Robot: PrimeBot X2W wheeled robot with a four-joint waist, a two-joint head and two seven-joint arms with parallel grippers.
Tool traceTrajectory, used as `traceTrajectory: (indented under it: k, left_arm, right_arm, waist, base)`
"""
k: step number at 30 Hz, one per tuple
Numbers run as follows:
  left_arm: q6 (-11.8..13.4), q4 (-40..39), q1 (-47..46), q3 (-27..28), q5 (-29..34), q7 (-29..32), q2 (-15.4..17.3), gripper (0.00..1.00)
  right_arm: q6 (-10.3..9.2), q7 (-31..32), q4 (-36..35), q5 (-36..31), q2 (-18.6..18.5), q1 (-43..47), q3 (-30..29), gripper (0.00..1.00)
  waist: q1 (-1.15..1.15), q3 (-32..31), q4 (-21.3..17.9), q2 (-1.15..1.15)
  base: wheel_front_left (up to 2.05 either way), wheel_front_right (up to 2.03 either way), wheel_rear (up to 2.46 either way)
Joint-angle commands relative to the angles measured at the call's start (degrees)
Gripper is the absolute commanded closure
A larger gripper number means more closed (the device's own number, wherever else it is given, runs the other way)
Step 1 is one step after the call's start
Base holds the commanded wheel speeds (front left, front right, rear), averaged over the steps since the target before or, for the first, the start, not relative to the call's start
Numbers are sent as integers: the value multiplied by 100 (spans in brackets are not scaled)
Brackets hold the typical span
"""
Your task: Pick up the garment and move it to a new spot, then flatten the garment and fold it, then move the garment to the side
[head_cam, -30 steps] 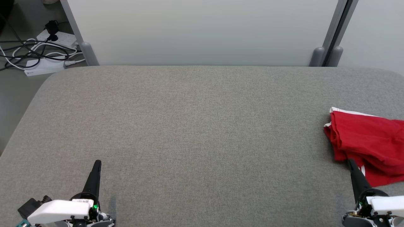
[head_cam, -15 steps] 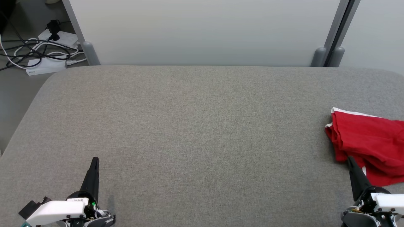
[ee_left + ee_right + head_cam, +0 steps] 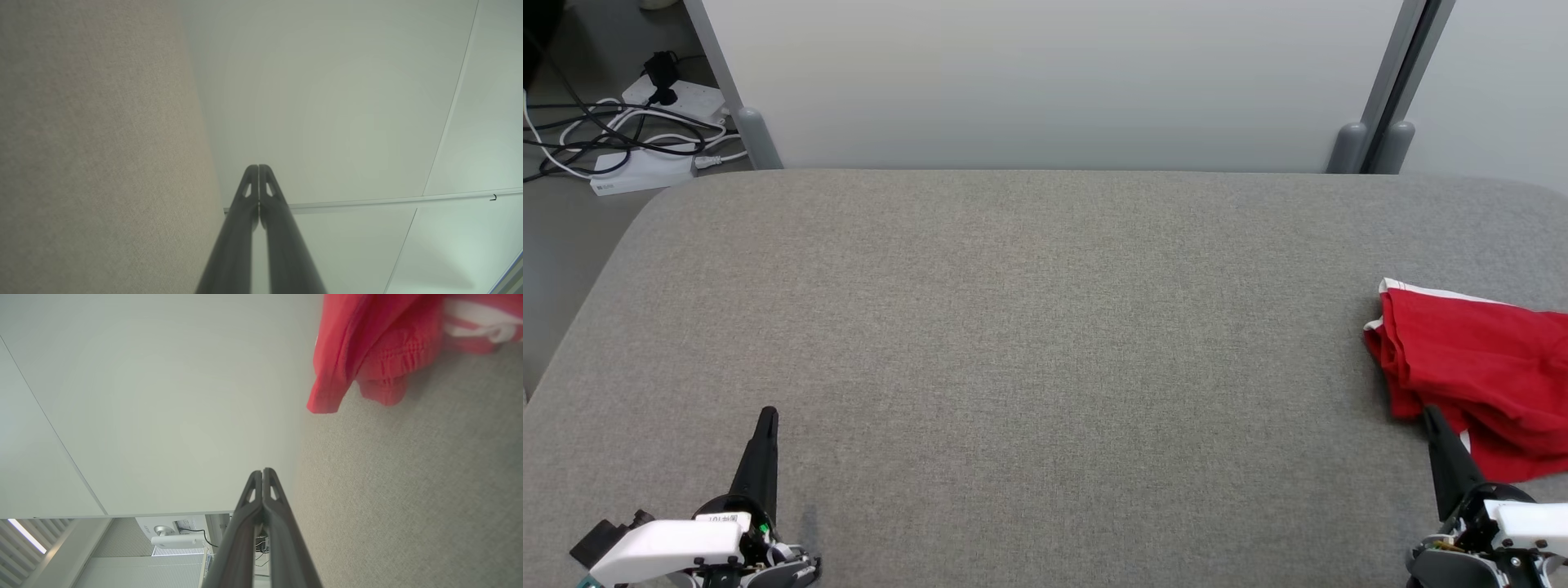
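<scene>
A red garment (image 3: 1474,371) with white trim lies loosely folded at the right edge of the grey table (image 3: 1029,327), partly cut off by the picture's edge. In the right wrist view the garment (image 3: 367,347) shows at the top. My right gripper (image 3: 1431,415) is shut and empty at the lower right, its tip over the garment's near edge. The right gripper (image 3: 262,471) has its fingers pressed together. My left gripper (image 3: 768,415) is shut and empty at the lower left, far from the garment. The left gripper (image 3: 258,167) also shows closed fingers.
A pale partition wall (image 3: 1045,82) stands behind the table. Cables and power strips (image 3: 637,122) lie on the floor at the back left. Grey partition feet (image 3: 1368,145) stand at the back right.
The head camera shifted slightly. Both grippers held nearly still and stayed shut. The garment has not moved.
</scene>
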Motion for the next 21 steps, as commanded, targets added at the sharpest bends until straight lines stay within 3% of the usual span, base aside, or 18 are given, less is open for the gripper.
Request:
traceTrajectory:
  k: [1,21]
  left_arm:
    - [-48,-129,-324,196,-28,31,60,100]
    - [-48,-129,-326,215,-12,46,46,100]
  right_arm:
    - [9,67,-152,-20,-49,-247,86,100]
    - [9,97,-150,-50,-24,-250,50,100]
  waist:
    - [0,0,0,0]
    - [0,0,0,0]
  base:
    - [0,0,0]
    - [0,0,0]
